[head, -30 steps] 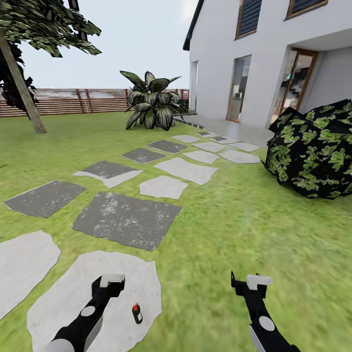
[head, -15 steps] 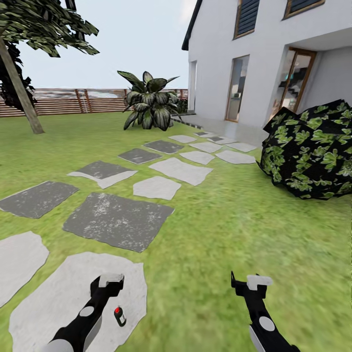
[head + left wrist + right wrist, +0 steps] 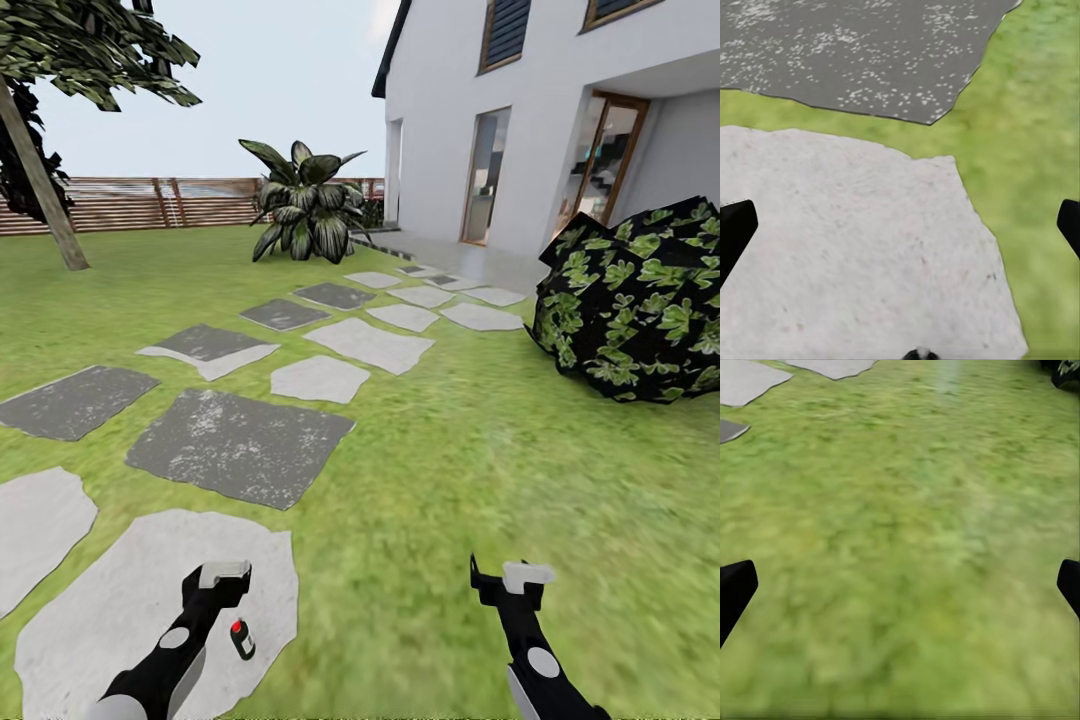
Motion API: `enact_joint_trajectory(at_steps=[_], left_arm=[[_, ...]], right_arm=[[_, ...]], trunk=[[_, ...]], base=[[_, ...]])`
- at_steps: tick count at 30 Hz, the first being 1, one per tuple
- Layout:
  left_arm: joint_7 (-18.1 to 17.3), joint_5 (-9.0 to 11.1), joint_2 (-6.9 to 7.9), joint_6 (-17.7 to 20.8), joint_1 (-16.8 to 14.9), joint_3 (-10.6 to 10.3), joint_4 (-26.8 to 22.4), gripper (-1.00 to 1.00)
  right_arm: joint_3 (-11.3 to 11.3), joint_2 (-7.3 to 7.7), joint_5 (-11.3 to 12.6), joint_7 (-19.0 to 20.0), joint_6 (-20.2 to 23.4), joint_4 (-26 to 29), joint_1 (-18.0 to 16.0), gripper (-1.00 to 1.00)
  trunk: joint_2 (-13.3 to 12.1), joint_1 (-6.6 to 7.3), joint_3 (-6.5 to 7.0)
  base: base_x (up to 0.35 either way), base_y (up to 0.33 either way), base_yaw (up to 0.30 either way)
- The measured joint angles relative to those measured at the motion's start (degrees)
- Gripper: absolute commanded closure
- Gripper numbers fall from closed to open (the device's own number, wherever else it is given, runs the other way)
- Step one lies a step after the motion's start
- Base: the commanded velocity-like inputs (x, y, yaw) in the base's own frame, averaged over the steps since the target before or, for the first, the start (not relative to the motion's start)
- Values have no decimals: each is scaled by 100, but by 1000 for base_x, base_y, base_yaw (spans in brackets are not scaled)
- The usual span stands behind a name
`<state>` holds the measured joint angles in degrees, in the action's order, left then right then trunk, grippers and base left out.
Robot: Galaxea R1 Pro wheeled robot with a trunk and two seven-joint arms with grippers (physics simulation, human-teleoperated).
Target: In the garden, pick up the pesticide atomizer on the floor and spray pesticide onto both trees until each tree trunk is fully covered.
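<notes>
Head view shows the left gripper point(image 3: 224, 574) with jaws spread and empty. The pesticide atomizer point(image 3: 241, 639) lies just beside it, toward the robot's middle, on a pale paving stone point(image 3: 100, 600), long axis slightly tilted. The right gripper point(image 3: 512, 580), also spread, hangs farther away.

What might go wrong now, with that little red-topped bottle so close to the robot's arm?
The small atomizer stands upright on a pale paving stone, just beside the left tool. A careless sweep of that arm could tip it over. In the left wrist view only a sliver of it shows at the picture's edge, so lining up a grasp may be hard. The one tree trunk in sight is far across the lawn.
</notes>
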<state>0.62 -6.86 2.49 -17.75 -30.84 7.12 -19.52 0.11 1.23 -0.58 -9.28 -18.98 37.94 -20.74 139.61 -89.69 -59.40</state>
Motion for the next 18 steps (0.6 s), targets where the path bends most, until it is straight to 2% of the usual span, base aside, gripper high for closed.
enact_joint_trajectory(at_steps=[9,18], left_arm=[[11,0,6,2,0,-2,10,-100],[26,-9,15,9,8,0,14,-100]], right_arm=[[-3,15,5,0,0,0,0,-100],[-3,25,6,1,0,2,0,-100]], trunk=[[361,-198,-243],[374,-222,-525]], base=[[0,0,0],[0,0,0]])
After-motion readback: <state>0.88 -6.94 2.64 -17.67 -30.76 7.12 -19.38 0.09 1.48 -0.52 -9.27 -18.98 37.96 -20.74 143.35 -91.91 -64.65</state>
